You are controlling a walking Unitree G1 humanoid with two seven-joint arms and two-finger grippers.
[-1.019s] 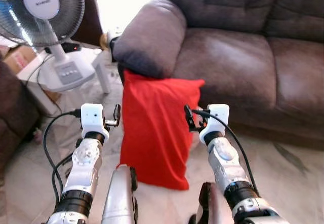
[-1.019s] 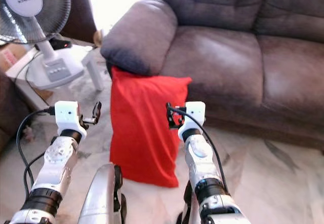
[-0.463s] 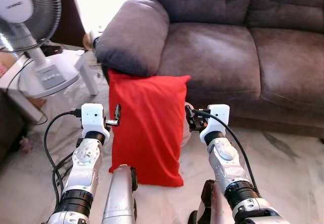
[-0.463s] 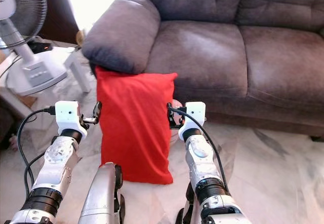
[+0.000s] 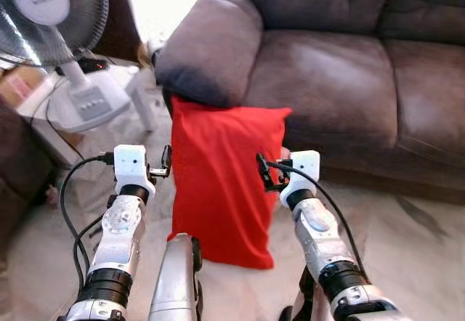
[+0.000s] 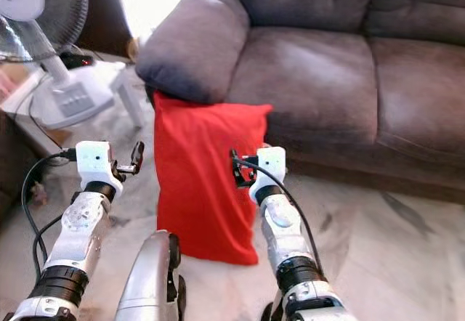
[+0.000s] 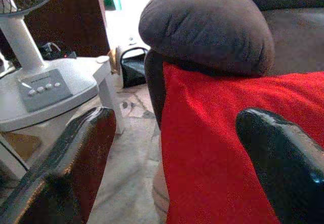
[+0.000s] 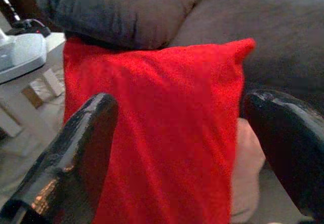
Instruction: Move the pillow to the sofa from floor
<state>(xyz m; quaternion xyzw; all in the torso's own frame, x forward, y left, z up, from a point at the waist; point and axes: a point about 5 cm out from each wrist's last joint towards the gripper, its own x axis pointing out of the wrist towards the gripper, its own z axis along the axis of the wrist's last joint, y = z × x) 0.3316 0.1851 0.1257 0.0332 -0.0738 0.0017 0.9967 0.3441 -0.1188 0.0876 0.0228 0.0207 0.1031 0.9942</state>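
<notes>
A red pillow point(image 5: 225, 179) stands on the floor point(image 5: 407, 256) (leaning against the sofa point(image 5: 327, 67)) between the spread-fingered left end effector point(image 5: 166, 160) and right end effector point(image 5: 261, 173).

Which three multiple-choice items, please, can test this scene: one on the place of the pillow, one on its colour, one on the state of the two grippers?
1. Where does the pillow stand?
A. on the sofa seat
B. on the floor, leaning against the sofa under its armrest
C. on the white stool

2. What colour is the pillow?
A. red
B. blue
C. grey

3. How are the left gripper and right gripper?
A. both shut on the pillow
B. one holds the fan
C. both open, one at each side of the pillow

Key: 1 B, its lower edge rests on the floor; 2 A, plainly red; 3 C, both wrist views show spread fingers.
</notes>
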